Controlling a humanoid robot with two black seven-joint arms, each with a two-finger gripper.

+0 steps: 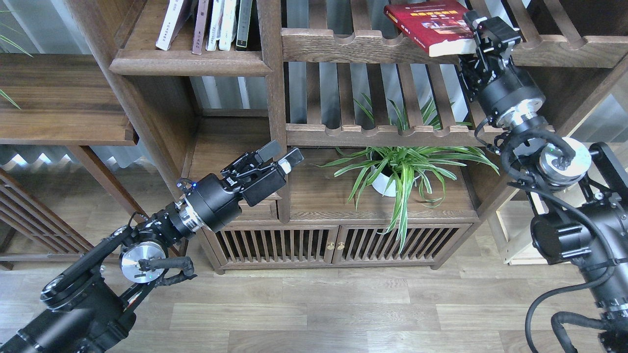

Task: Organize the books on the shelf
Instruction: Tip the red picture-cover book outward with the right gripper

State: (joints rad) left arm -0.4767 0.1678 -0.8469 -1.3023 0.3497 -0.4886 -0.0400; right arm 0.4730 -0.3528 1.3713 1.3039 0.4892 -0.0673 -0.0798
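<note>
A thick red book (431,22) with a yellow title lies tilted on the upper slatted rack at top right, its near corner overhanging the scalloped front rail. My right gripper (483,33) reaches up from below and is shut on that near right corner. On the solid walnut shelf (189,63) at top left, a pale book (170,23) leans next to a maroon-spined book (200,24). Lower down, my left gripper (280,153) stands open and holds nothing, in front of the central post.
Thin white books (222,22) and a dark-spined book (244,22) stand on the same shelf. A potted spider plant (400,169) sits on the cabinet top below the lower slatted rack (373,133). A low cabinet with slatted doors (333,245) stands on the wooden floor.
</note>
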